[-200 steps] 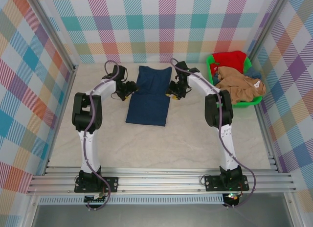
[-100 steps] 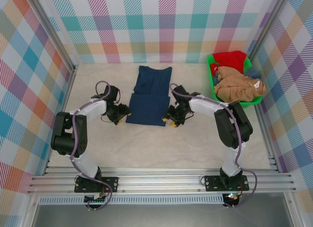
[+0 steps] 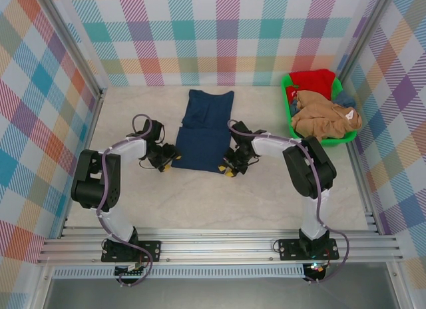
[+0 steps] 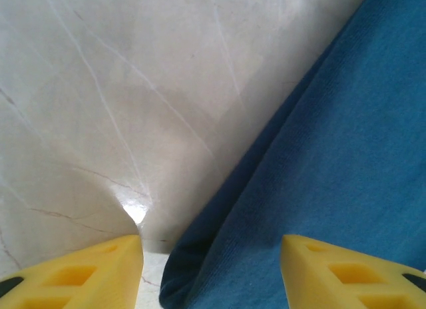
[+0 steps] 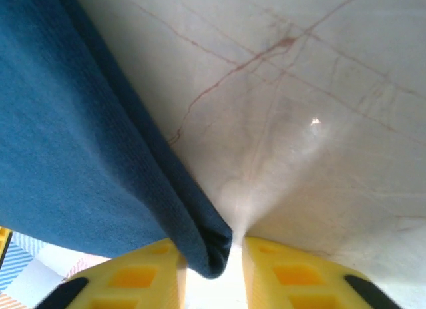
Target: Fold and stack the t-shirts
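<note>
A dark navy t-shirt [image 3: 203, 132] lies on the table as a long strip folded lengthwise, with its near end towards the arms. My left gripper [image 3: 168, 161] sits low at that end's left corner. It is open, with the corner of the cloth [image 4: 333, 156] between its yellow fingers [image 4: 80, 269]. At the right corner my right gripper [image 3: 228, 168] is closing around the folded edge [image 5: 80, 142], which is bunched between its fingers [image 5: 299, 276]. More t-shirts lie in the green basket: tan-brown [image 3: 323, 119], red [image 3: 313, 81] and a bit of blue [image 3: 343, 96].
The green plastic basket [image 3: 285, 96] stands at the back right against the checked wall. Metal rails [image 3: 219, 246] run along the near edge by the arm bases. Bare marble table [image 3: 266, 202] stretches in front of the shirt.
Both grippers came down from the shirt's upper sides to its near corners. The right jaws narrowed onto the corner fold. The left jaws narrowed a little.
</note>
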